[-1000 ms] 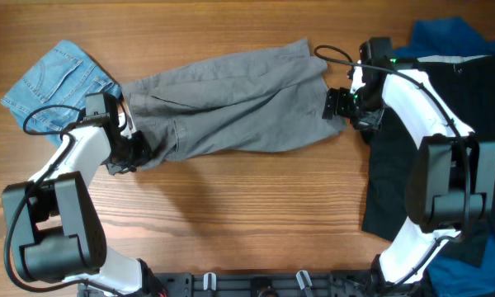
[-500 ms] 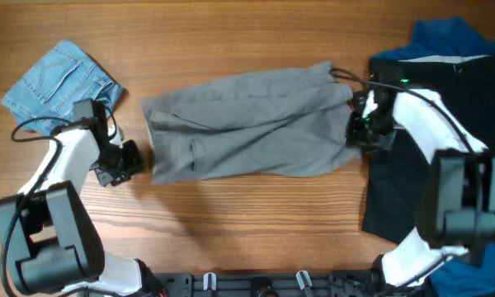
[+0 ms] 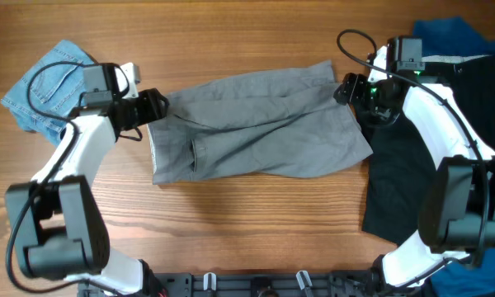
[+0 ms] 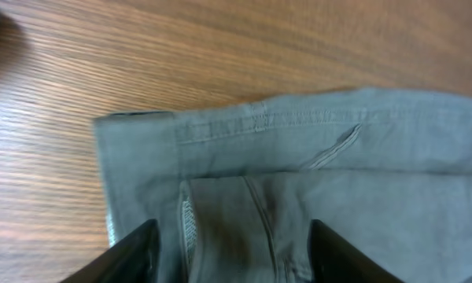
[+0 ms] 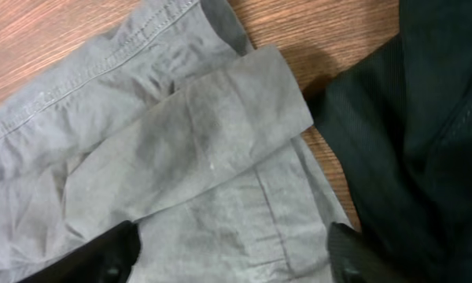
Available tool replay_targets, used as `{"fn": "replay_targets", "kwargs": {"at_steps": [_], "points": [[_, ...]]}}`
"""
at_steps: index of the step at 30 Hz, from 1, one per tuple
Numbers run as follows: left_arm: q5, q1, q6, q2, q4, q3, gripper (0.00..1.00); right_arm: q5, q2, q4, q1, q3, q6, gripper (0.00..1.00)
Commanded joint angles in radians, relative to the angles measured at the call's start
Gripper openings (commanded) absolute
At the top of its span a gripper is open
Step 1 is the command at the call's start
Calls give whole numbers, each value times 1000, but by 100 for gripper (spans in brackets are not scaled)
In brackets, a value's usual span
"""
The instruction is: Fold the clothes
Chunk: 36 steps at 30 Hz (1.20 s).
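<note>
The mid-grey shorts (image 3: 264, 124) lie flat across the middle of the table, folded lengthwise, with the waistband along the far edge. My left gripper (image 3: 154, 106) is open and empty over their far left corner. The left wrist view shows the grey waistband and seams (image 4: 299, 149) between its spread fingers (image 4: 232, 259). My right gripper (image 3: 347, 89) is open and empty over the far right corner. Its wrist view shows the grey leg hem (image 5: 181, 141) below the spread fingers (image 5: 228, 255).
Folded light-blue denim shorts (image 3: 54, 82) lie at the far left, behind my left arm. A black garment (image 3: 421, 165) covers the right side, touching the grey shorts' right edge, and shows in the right wrist view (image 5: 425, 118). A dark-blue piece (image 3: 450, 37) lies at the far right corner.
The grey shorts slid right and flattened. Both grippers let go of them, then moved toward the shorts' far corners, the left one back over the waistband.
</note>
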Motion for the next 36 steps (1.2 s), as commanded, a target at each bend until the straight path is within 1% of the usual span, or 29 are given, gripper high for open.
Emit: {"fn": "replay_targets", "kwargs": {"at_steps": [1, 2, 3, 4, 6, 9, 11, 13, 14, 15, 17, 19, 20, 23, 25, 26, 27, 28, 29, 30, 31, 32, 34, 35, 36], "points": [[34, -22, 16, 69, 5, 8, 45, -15, 35, 27, 5, 5, 4, 93], [34, -22, 16, 75, -9, 8, 27, -15, 47, 41, 5, 5, 4, 93], [34, -21, 16, 74, -14, 8, 5, -15, 62, 44, 5, 5, 13, 90], [34, -19, 13, 70, -16, 8, 4, -14, 74, 44, 5, 5, 32, 88], [34, -4, 7, 50, -16, 8, 4, -25, 108, 51, 5, 5, 71, 76], [33, 24, -18, 2, -16, 8, 4, -129, 174, 142, 5, 5, 79, 73], [33, 37, -21, -23, -24, 8, 4, -187, 188, 218, 6, 5, 82, 56], [20, 43, -21, -35, -51, 8, 4, -226, 190, 290, 8, 5, 82, 32], [-5, 44, -21, -36, -78, 8, 4, -225, 190, 303, 8, 5, 83, 8], [-34, 44, -21, -36, -105, 8, 4, -231, 189, 316, 8, 5, 91, 4], [-85, 45, -21, -36, -146, 8, 4, -308, 189, 351, 8, 9, 108, 4], [-90, 55, -30, -36, -157, 8, 4, -515, 189, 493, 8, 9, 121, 4], [-97, 62, -59, -36, -153, 8, 4, -545, 189, 574, 8, 9, 195, 4], [-126, 114, -164, -36, -135, 8, 4, -498, 189, 691, 8, 8, 310, 4], [-125, 145, -197, -36, -111, 8, 4, -450, 190, 724, 11, 8, 323, 6], [-126, 151, -198, -36, -98, 8, 9, -431, 190, 732, 14, 8, 323, 10], [-126, 151, -198, -36, -92, 8, 16, -424, 190, 733, 19, 8, 322, 11], [-126, 150, -198, -36, -92, 8, 17, -420, 190, 733, 25, 8, 319, 13], [-125, 150, -198, -36, -95, 8, 31, -402, 190, 724, 44, 8, 222, 74], [-104, 150, -196, -40, -113, 8, 35, -403, 190, 689, 40, 8, 198, 74], [-79, 151, -185, -47, -114, 8, 35, -402, 190, 651, 34, 8, 172, 73], [-34, 150, -140, -61, -114, 10, 35, -402, 190, 611, 29, 8, 143, 73], [43, 146, -89, -104, -114, 18, 37, -403, 190, 524, 18, 8, 72, 73], [88, 132, -59, -145, -117, 22, 36, -403, 189, 488, 16, 8, 43, 74], [89, 113, -51, -174, -127, 22, 34, -403, 189, 459, 16, 8, 27, 73]]}}
